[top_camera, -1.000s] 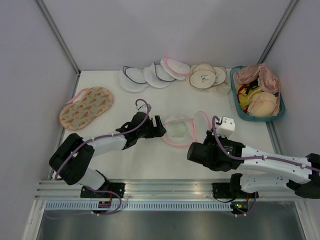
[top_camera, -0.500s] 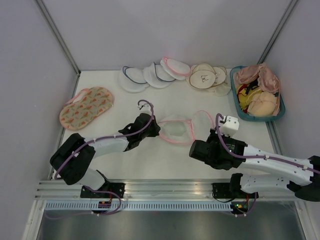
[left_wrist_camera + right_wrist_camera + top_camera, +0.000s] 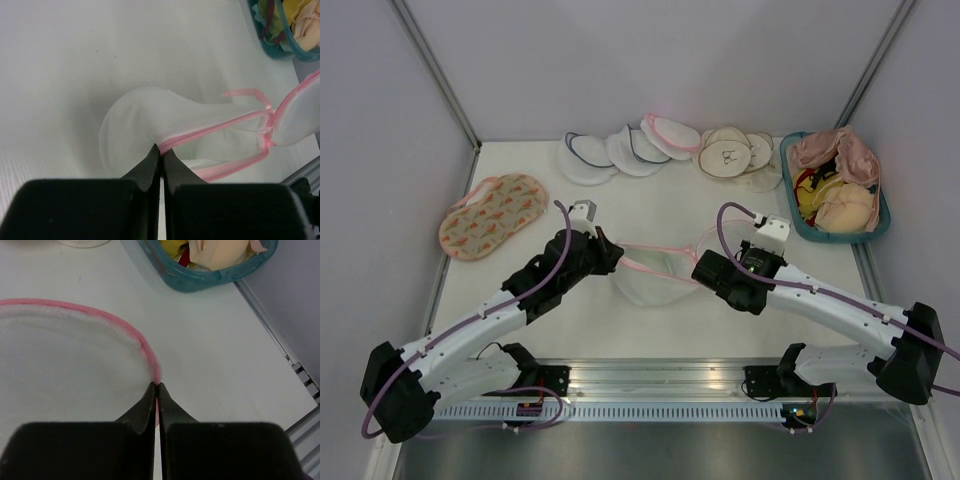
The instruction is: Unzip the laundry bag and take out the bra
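Note:
The laundry bag (image 3: 655, 278), white mesh with pink zipper trim, hangs stretched between my two grippers above the table's middle. My left gripper (image 3: 611, 254) is shut on the pink trim at the bag's left end. In the left wrist view its tips (image 3: 161, 148) pinch that trim, and the bag (image 3: 132, 117) gapes open beyond them. My right gripper (image 3: 704, 266) is shut on the pink trim at the right end. The right wrist view shows it (image 3: 158, 385) pinching the rim of the mesh flap (image 3: 65, 355). The bra is hidden.
A teal basket (image 3: 832, 236) of peach and yellow garments stands at the back right, also in the right wrist view (image 3: 200, 282). White blue-trimmed pouches (image 3: 605, 155), a pink-trimmed pouch (image 3: 672, 133) and round cream pads (image 3: 728, 152) line the back. An orange floral bag (image 3: 495, 213) lies left.
My left gripper closed on the bag's pink trim. My left arm then rose and both arms drew apart, lifting the bag off the table so it hangs between them.

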Robot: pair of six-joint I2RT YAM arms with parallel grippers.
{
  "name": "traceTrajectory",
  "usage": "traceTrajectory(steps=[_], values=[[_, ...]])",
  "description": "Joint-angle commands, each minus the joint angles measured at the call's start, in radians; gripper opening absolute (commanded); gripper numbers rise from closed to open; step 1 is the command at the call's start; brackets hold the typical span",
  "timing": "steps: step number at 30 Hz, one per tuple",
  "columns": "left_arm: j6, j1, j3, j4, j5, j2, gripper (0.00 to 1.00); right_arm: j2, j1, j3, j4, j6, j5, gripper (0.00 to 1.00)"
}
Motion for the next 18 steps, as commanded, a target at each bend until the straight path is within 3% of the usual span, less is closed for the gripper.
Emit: traceTrajectory(steps=[1, 2, 5, 6, 8, 9, 11, 13, 18], values=[[0.031, -0.003, 0.026, -0.135, 0.045, -0.038, 0.02, -0.009, -0.039, -0.002, 0.076, -0.172, 0.026, 0.02], [0.033, -0.003, 0.023, -0.142, 0.052, -0.036, 0.02, -0.005, -0.047, -0.002, 0.106, -0.2, 0.01, 0.06], [0.034, -0.003, 0.001, -0.155, 0.076, -0.021, 0.02, 0.02, -0.062, 0.01, 0.149, -0.249, 0.014, 0.46], [0.028, -0.003, -0.002, -0.156, 0.085, -0.016, 0.02, 0.024, -0.064, 0.03, 0.153, -0.279, 0.011, 0.65], [0.019, -0.003, -0.009, -0.153, 0.117, 0.002, 0.02, 0.011, -0.064, 0.041, 0.213, -0.388, -0.026, 0.7], [0.014, -0.003, -0.011, -0.149, 0.123, 0.008, 0.02, -0.005, -0.064, 0.031, 0.335, -0.522, -0.112, 0.78], [0.01, -0.003, -0.011, -0.141, 0.14, 0.014, 0.02, -0.092, -0.062, -0.005, 0.501, -0.675, -0.269, 0.8], [0.005, -0.003, -0.008, -0.132, 0.161, 0.019, 0.02, -0.169, -0.064, -0.058, 0.716, -0.776, -0.519, 0.77], [-0.007, -0.003, 0.008, -0.127, 0.235, 0.001, 0.02, -0.143, -0.062, -0.112, 0.937, -0.788, -0.848, 0.69]])
